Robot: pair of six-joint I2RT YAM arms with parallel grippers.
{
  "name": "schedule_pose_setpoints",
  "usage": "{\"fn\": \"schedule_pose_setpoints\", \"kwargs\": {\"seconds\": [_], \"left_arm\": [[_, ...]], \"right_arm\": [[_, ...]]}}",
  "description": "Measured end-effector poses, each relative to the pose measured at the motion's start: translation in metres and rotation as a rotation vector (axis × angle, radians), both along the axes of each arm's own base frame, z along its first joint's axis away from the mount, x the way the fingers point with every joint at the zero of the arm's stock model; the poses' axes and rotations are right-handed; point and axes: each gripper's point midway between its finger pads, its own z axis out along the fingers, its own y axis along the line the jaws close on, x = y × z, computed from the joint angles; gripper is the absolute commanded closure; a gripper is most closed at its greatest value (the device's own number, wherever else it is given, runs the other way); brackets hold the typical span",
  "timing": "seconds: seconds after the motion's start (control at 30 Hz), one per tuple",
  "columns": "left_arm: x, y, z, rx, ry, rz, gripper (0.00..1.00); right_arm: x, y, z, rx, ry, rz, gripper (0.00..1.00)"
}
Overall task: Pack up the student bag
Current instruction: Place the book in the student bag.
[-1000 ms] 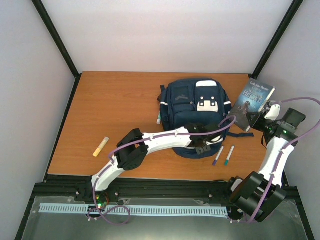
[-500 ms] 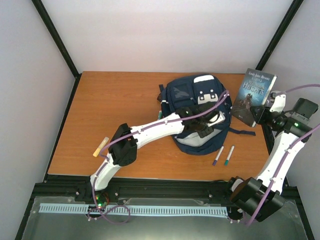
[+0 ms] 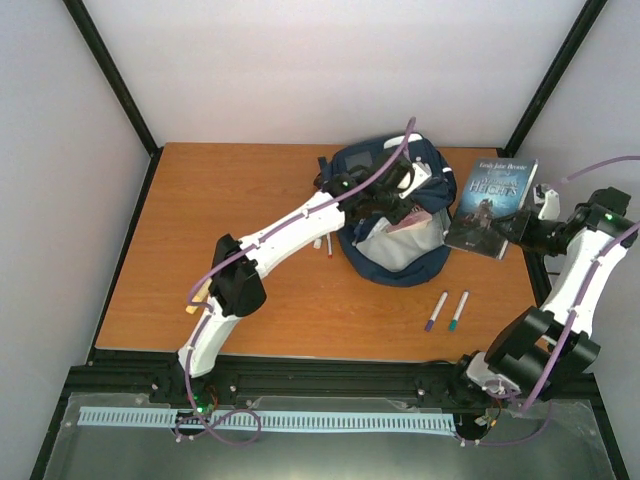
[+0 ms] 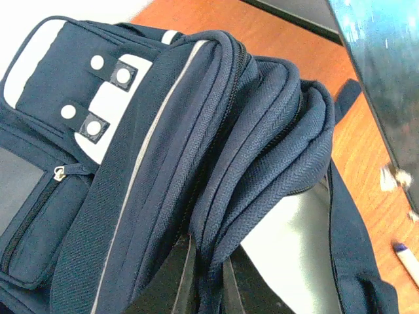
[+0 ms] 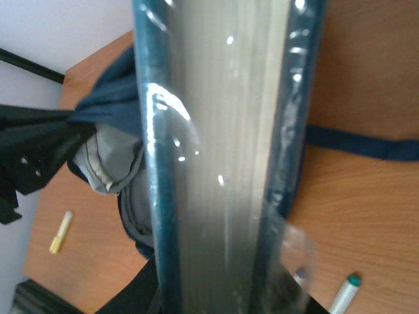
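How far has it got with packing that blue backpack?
Done: the student bag is open, its pale lining showing, with the left gripper shut on its top edge. In hand: the right gripper holds the book beside the bag, not yet inside. Left: the purple pen, the green pen and the yellow marker lie on the table.

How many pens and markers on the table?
5: purple marker, teal marker in front of the backpack; two pens at its left; yellow highlighter at left arm. Others possibly hidden.

Bright even light; crisp student bag [image 4: 163, 163], glare-streaked blurry book [image 5: 222, 163]
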Motion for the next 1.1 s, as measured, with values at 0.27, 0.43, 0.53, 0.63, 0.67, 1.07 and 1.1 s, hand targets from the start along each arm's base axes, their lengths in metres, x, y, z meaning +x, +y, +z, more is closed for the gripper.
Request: {"fn": "schedule_pose_setpoints", "kwargs": {"seconds": [0.27, 0.43, 0.53, 0.63, 0.67, 1.07, 1.1], "left_arm": [[0.016, 0.005, 0.007, -0.064, 0.029, 0.042, 0.99], [0.019, -0.001, 0.008, -0.094, 0.041, 0.065, 0.99], [0.023, -0.004, 0.006, -0.11, 0.048, 0.086, 0.99], [0.026, -0.007, 0.003, -0.125, 0.055, 0.099, 0.99], [0.026, -0.007, 0.002, -0.13, 0.059, 0.103, 0.99], [0.027, -0.01, 0.003, -0.151, 0.069, 0.109, 0.99], [0.026, -0.01, 0.002, -0.151, 0.07, 0.107, 0.99]], "right_arm": [[-0.002, 0.013, -0.031, 0.143, 0.143, 0.027, 0.97], [-0.006, 0.025, -0.042, 0.208, 0.194, 0.034, 0.97], [-0.012, 0.029, -0.055, 0.242, 0.25, 0.021, 0.97], [-0.016, 0.031, -0.063, 0.262, 0.294, 0.002, 0.97], [-0.017, 0.031, -0.064, 0.27, 0.305, -0.004, 0.97], [-0.043, 0.052, -0.094, 0.37, 0.495, -0.042, 0.97], [-0.042, 0.054, -0.095, 0.372, 0.5, -0.028, 0.97]]}}
